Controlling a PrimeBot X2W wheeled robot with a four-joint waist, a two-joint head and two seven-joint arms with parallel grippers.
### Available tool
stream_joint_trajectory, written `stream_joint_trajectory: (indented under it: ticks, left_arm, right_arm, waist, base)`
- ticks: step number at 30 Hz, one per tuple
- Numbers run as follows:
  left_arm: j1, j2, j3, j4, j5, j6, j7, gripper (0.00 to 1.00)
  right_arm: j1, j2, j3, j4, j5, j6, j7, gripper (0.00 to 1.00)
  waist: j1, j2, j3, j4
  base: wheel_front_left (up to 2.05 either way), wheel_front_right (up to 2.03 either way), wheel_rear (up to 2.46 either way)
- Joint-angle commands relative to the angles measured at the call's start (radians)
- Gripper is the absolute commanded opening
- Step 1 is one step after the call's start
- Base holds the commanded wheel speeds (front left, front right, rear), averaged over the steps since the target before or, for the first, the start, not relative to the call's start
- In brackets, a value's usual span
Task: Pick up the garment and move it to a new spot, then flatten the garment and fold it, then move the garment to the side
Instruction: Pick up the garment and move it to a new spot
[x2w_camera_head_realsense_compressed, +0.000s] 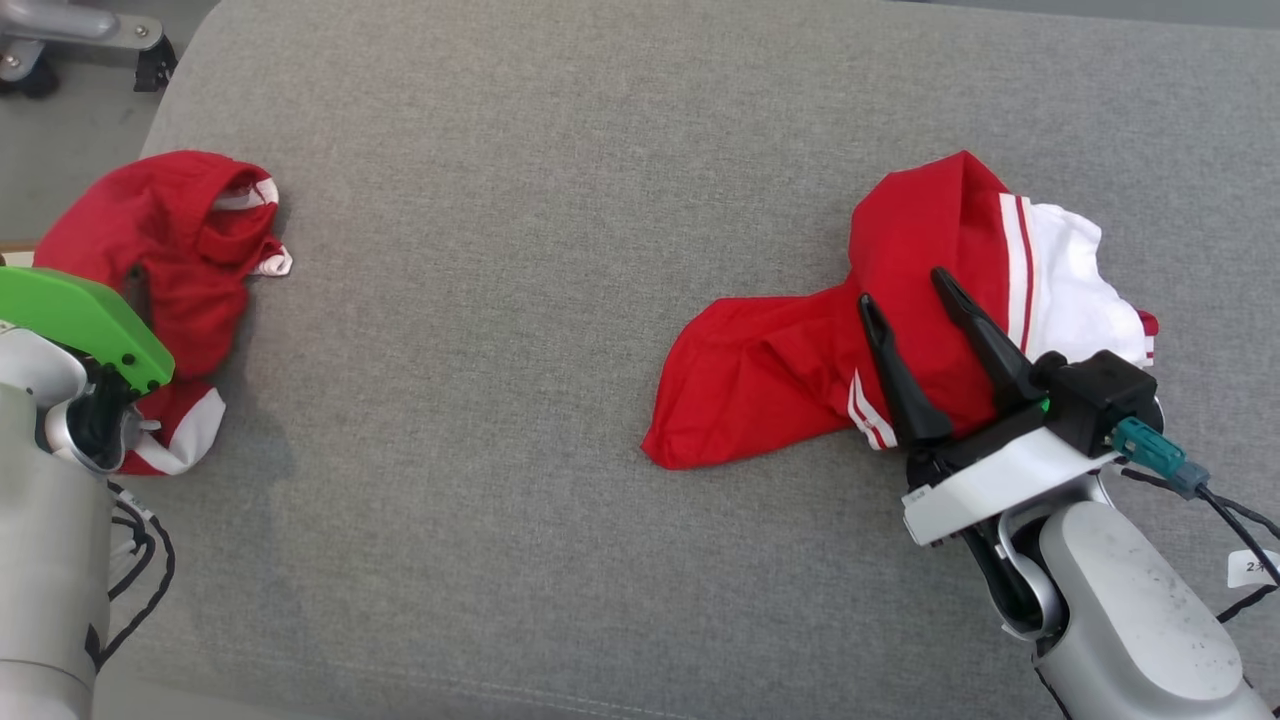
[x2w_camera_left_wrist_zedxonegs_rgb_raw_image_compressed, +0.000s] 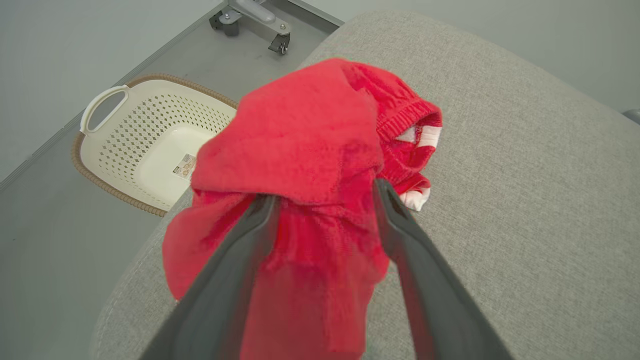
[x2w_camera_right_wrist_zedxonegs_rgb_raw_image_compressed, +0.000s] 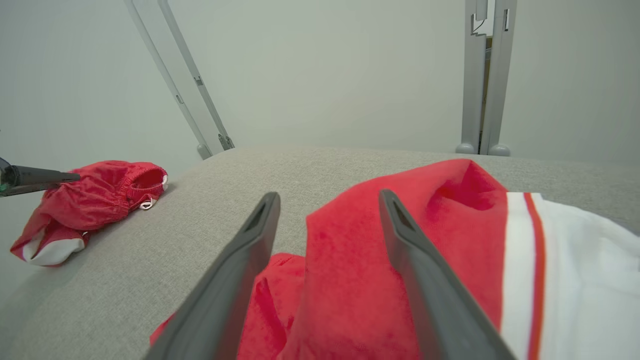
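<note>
L gripper: jaws spread wide, no pinch. A small red knit garment w/ elastic waistband + white trim is bunched btw its two long dark fingers and humps over their tips. The cloth brushes both inner faces but isn't squeezed, so it's loose and not gripped. This garment sits right at the left edge of the broad grey woven cushion, crumpled, waistband end toward the cushion's far side. In the head view the green plastic cover on the L wrist overlaps the garment's near side.

R gripper: jaws fully apart, nothing btw them. It hangs over a larger red garment w/ white panel + red-white stripes, which lies crumpled on the cushion's right part. Fingers point across its red middle. Can't tell if the tips touch the cloth.

The two garments are well apart, w/ bare cushion btw them. A cream perforated plastic basket w/ brown woven rim stands on the floor just off the cushion's left corner.
</note>
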Motion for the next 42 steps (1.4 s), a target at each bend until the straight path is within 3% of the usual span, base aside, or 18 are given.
stream_joint_trajectory:
  ticks: [1, 14, 25, 34, 42]
  left_arm:
    - [-0.019, 0.011, -0.008, 0.014, 0.012, -0.012, -0.007, 1.0]
    - [-0.089, 0.072, -0.087, 0.004, 0.064, -0.072, -0.006, 1.0]
    - [0.092, 0.079, -0.125, -0.312, 0.049, -0.089, -0.13, 1.0]
    - [0.377, 0.045, -0.116, -0.637, 0.049, -0.008, -0.267, 1.0]
    - [0.588, -0.018, -0.124, -0.789, 0.073, 0.069, -0.388, 1.0]
  right_arm:
    - [0.006, 0.001, -0.001, 0.005, 0.006, 0.0, -0.003, 1.0]
    - [0.053, 0.065, -0.026, 0.022, 0.017, 0.0, -0.003, 1.0]
    - [0.116, 0.075, -0.067, 0.02, -0.001, 0.0, -0.003, 1.0]
    - [0.124, 0.054, -0.064, 0.021, 0.004, 0.0, -0.003, 1.0]
    - [0.143, 0.044, -0.083, 0.022, 0.022, 0.0, -0.003, 1.0]
  waist:
    - [-0.0001, 0.0, -0.014, 0.001]
    - [-0.0001, 0.0, -0.173, -0.014]
    - [-0.0001, 0.0, -0.275, -0.139]
    - [-0.0001, 0.0, -0.295, -0.273]
    - [-0.0001, 0.0, -0.289, -0.341]
  base:
    - [0.0, 0.0, 0.0]
    - [0.0, 0.0, 0.0]
    - [0.0, 0.0, 0.0]
    - [0.0, 0.0, 0.0]
    - [0.0, 0.0, 0.0]
